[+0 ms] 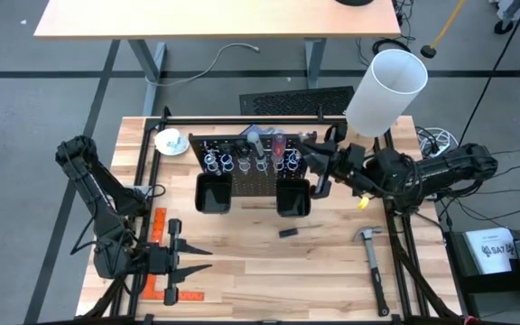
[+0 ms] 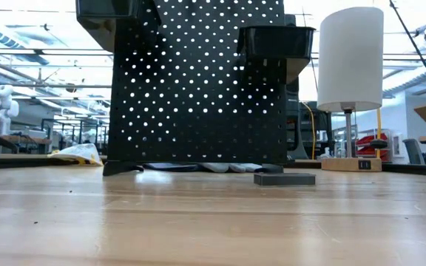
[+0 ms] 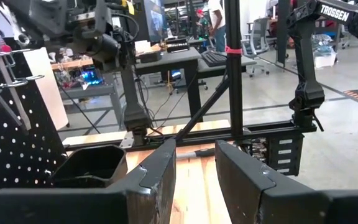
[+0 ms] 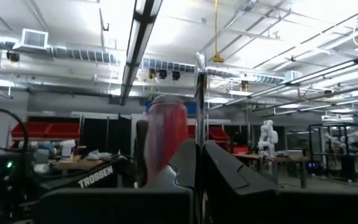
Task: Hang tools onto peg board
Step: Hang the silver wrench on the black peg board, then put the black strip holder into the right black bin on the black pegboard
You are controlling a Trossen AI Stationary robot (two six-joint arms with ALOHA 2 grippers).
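Observation:
The peg board (image 1: pixel 251 167) stands upright at the table's middle, with wire rings along its top and two black bins (image 1: pixel 213 193). A red-handled screwdriver (image 1: pixel 279 144) sits in its rings and shows as a red blur (image 4: pixel 166 137) in the right wrist view. My right gripper (image 1: pixel 320 176) hovers at the board's right end, shut on a thin silvery tool (image 4: pixel 199 93). My left gripper (image 1: pixel 197 257) waits open at the near left, pointing level toward the right, with nothing between its fingers (image 3: pixel 160 180). No gripper shows in the low view. My right gripper pinches the thin silvery tool between its two fingers. The tool's narrow shaft (image 4: pixel 199 134) rises out of the slit between the fingers and ends in a rounded tip above them. It is lifted clear of the table. Its lower part is hidden by the fingers.
A hammer (image 1: pixel 373 262) lies at the near right. A small black block (image 1: pixel 288 232) lies in front of the board. An orange square ruler (image 1: pixel 156 262) lies under the left arm. A white lampshade (image 1: pixel 386 90) stands at the far right, and a white object (image 1: pixel 170 140) at the far left.

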